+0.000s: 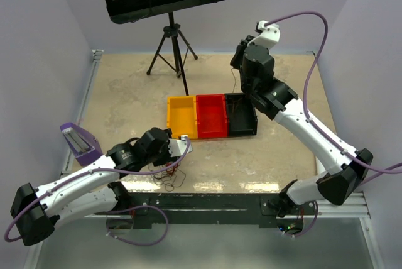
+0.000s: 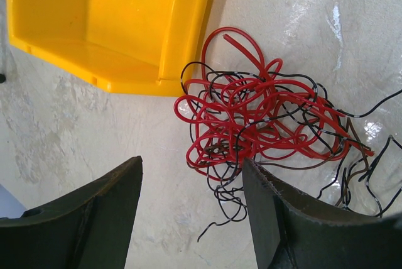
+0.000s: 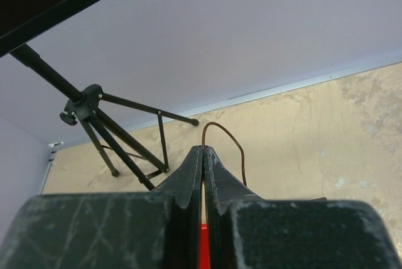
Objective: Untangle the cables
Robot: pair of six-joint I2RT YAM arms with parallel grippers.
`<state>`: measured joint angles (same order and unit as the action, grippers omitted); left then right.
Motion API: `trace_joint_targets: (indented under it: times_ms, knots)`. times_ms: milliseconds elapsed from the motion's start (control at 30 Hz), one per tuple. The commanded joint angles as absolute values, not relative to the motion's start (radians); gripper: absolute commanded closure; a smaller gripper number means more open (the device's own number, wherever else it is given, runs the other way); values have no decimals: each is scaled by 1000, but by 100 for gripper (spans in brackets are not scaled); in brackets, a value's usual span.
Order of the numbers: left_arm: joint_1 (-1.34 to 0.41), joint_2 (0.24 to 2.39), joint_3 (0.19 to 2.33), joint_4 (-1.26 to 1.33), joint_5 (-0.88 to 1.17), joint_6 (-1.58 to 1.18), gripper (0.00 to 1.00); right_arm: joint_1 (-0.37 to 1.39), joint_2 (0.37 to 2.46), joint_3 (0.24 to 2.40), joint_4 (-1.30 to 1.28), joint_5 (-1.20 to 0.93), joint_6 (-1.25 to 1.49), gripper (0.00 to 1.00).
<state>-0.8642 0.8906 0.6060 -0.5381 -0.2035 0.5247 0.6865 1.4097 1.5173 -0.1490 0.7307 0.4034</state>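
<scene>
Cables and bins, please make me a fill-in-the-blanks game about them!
The middle bin, between the yellow bin and the black bin, is coloured ___.
The left gripper by the tangled cables is ___.
The thin cable pinched in the right gripper is coloured ___.
Missing words: red, open, brown.

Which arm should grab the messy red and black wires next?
Left, probably. The left gripper is open right at the cable tangle; the right gripper is raised far away, shut on a thin brown wire.

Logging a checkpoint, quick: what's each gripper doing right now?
Left gripper: open over the tangled cables, holding nothing.
Right gripper: closed on a thin brown wire.
</scene>
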Motion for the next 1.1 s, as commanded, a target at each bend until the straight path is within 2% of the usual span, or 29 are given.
trace_joint_targets:
  times_ms: [0,133,433,733,1067]
  knots:
    - [-859,884,588,-506,-225,531,31,675,1411,1535,-118,715,411,100]
    - [-859,885,595,-506,-222,526,31,669,1413,1499,-121,741,414,100]
    - [-858,885,594,-509,-213,528,30,608,1292,1273,-107,798,416,100]
    - [-859,887,620,-526,-207,514,30,564,1293,1114,-98,677,491,100]
    - [-859,890,621,-514,-204,502,30,563,1411,965,-60,554,624,100]
